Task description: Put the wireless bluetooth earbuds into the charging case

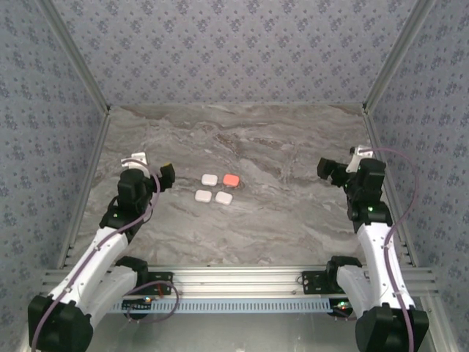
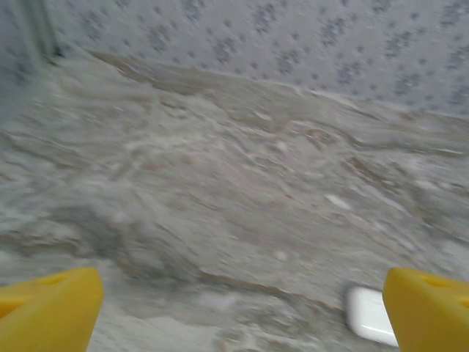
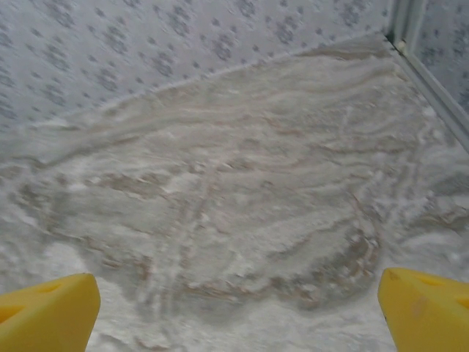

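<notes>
Four small rounded charging cases lie shut in a square group mid-table: white [image 1: 209,179], coral-red [image 1: 231,180], white [image 1: 203,196] and white [image 1: 224,197]. The earbuds are out of view. My left gripper [image 1: 164,174] hovers just left of the group, open, its yellow fingertips [image 2: 51,308] wide apart with bare marble between them. A white case [image 2: 368,315] lies close to its right fingertip. My right gripper [image 1: 328,170] is far to the right of the cases, open over bare table, with nothing between its yellow fingertips [image 3: 425,308].
The marble tabletop [image 1: 278,147] is fenced by patterned walls with metal rails along the left [image 1: 84,198] and right [image 1: 385,169]. An aluminium frame [image 1: 242,279] holding both arm bases runs along the near edge.
</notes>
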`<act>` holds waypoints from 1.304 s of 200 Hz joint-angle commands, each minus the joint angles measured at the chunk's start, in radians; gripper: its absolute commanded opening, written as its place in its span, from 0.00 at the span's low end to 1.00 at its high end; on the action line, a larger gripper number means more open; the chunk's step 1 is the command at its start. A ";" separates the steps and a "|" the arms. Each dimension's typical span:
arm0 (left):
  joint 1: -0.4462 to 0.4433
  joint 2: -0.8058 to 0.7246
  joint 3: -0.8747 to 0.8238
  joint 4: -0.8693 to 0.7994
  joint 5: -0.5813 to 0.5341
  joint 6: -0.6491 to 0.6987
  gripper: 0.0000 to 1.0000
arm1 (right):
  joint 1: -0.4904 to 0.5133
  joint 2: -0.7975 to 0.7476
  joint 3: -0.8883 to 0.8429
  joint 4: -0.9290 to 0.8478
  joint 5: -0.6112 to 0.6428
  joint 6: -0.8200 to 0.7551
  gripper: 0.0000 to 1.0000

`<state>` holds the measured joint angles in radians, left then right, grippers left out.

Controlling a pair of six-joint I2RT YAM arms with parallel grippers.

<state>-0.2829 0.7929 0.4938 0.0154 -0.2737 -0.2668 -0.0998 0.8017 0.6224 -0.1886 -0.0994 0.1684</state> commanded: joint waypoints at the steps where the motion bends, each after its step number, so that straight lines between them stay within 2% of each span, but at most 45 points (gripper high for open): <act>1: 0.021 -0.020 -0.053 0.066 -0.166 0.090 0.99 | -0.031 0.004 -0.102 0.111 0.066 -0.052 1.00; 22: 0.079 -0.013 -0.095 0.115 -0.154 0.068 0.99 | -0.078 0.019 -0.263 0.318 0.036 -0.030 1.00; 40: 0.129 0.021 -0.123 0.146 -0.124 0.077 0.99 | -0.095 0.037 -0.397 0.527 0.081 -0.039 1.00; 58: 0.171 0.069 -0.139 0.165 -0.078 0.097 0.99 | -0.100 0.094 -0.447 0.621 0.119 -0.041 1.00; 82: 0.186 0.153 -0.133 0.182 -0.040 0.104 0.99 | -0.100 0.169 -0.426 0.672 0.049 -0.070 1.00; 119: 0.188 0.298 -0.132 0.299 0.006 0.136 0.99 | -0.077 0.336 -0.388 0.822 -0.007 -0.075 1.00; 144: 0.189 0.382 -0.134 0.411 0.044 0.175 0.99 | -0.014 0.466 -0.337 0.913 -0.007 -0.094 1.00; 156: 0.188 0.411 -0.137 0.465 0.073 0.201 0.99 | 0.034 0.499 -0.292 0.877 0.022 -0.161 1.00; 168: 0.190 0.439 -0.142 0.535 0.098 0.212 0.99 | 0.071 0.534 -0.286 0.914 0.036 -0.220 1.00; 194: 0.197 0.502 -0.136 0.640 0.174 0.243 0.99 | 0.078 0.626 -0.297 1.019 -0.001 -0.259 1.00; 217: 0.204 0.526 -0.114 0.627 0.216 0.284 0.99 | 0.066 0.721 -0.287 1.093 -0.014 -0.243 1.00; 229: 0.217 0.525 -0.126 0.652 0.250 0.296 0.99 | 0.037 0.710 -0.251 1.004 -0.039 -0.220 1.00; 261: 0.280 0.536 -0.167 0.753 0.339 0.291 0.99 | 0.033 0.719 -0.234 0.986 0.007 -0.196 1.00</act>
<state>-0.0441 1.3178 0.3519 0.6350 -0.0284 0.0017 -0.0681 1.5188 0.3527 0.7902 -0.1139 -0.0418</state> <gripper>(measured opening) 0.993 0.998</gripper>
